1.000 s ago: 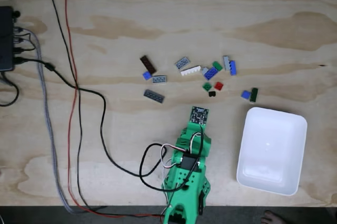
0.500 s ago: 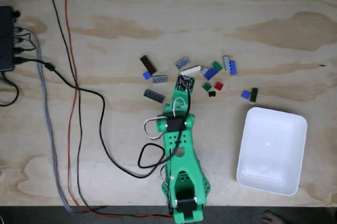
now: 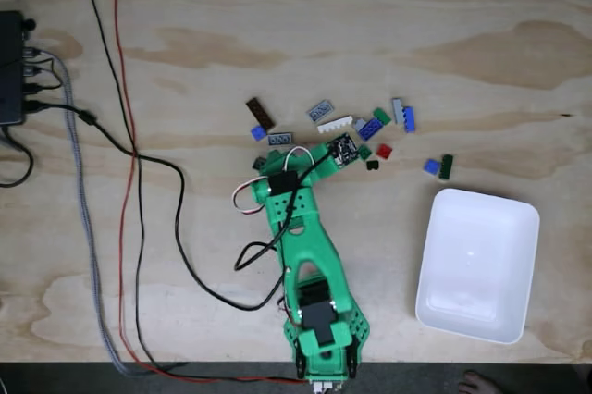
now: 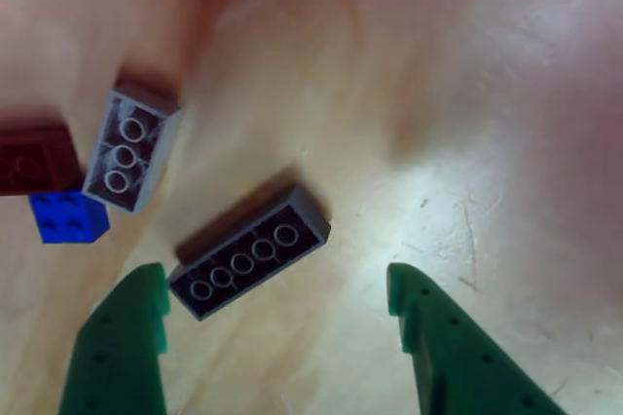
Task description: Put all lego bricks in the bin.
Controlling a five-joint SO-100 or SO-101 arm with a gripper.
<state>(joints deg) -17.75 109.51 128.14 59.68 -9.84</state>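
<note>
The green arm (image 3: 301, 246) reaches from the bench's (image 3: 370, 24) near edge up into the scatter of bricks, its wrist turned toward the left of the fixed view. In the other view the two green fingers (image 4: 117, 347) stand wide apart with bare wood between them, holding nothing. The gripper (image 4: 277, 283) sits just below a dark grey brick (image 4: 250, 251) that lies upside down, hollow underside showing; the left fingertip looks close to touching the brick's lower left corner, though the blur makes that hard to settle.

Up and left of it in that view lie a lighter grey brick (image 4: 127, 152), also underside out, a small blue brick (image 4: 66, 218) and a brown brick (image 4: 34, 157) at the frame's left edge.

In the fixed view the brown plate (image 3: 260, 114) lies at the left of the scatter, with a blue brick (image 3: 258, 133) and a grey plate (image 3: 279, 139) just below it. A grey plate (image 3: 320, 110) and a white brick (image 3: 335, 124) sit near the middle. To the right are a green brick (image 3: 381, 116), a red brick (image 3: 384, 151), a small black piece (image 3: 372, 166), a grey-and-blue pair (image 3: 403, 116), and a blue and dark green pair (image 3: 439, 166) nearest the bin.

The white bin (image 3: 435, 306) stands at lower right, apart from every brick. Cables (image 3: 129, 163) run down the bench's left side.
</note>
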